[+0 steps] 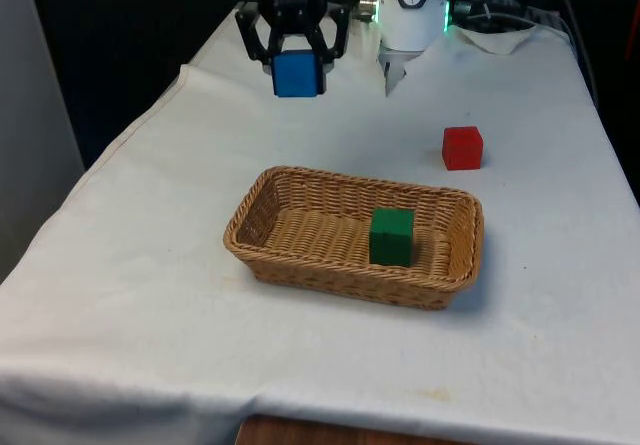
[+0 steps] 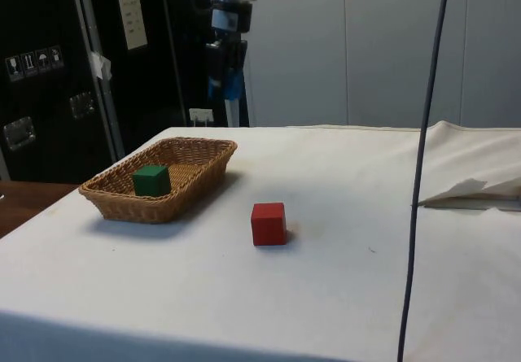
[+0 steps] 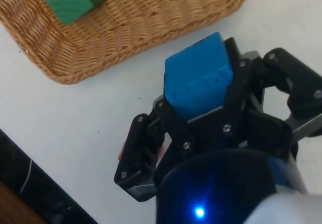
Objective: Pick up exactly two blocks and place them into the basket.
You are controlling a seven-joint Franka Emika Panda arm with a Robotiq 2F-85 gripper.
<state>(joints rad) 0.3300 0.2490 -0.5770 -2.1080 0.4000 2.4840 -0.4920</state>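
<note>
My gripper [image 1: 297, 73] is shut on a blue block [image 1: 298, 73] and holds it in the air beyond the far side of the wicker basket [image 1: 262, 227]. The side view has the gripper [image 2: 230, 84] high above the basket's [image 2: 114, 199] far end. In the wrist view the blue block [image 3: 197, 78] sits between the black fingers [image 3: 241, 90], with the basket [image 3: 151, 17] below and off to one side. A green block [image 1: 391, 236] stands inside the basket, toward the front view's right end. A red block [image 1: 462, 148] rests on the cloth beyond the basket, on the front view's right.
A crumpled fold of white cloth [image 1: 500, 35] lies at the far end on the front view's right. The table's edges fall away on both sides of the front view, and open cloth surrounds the basket.
</note>
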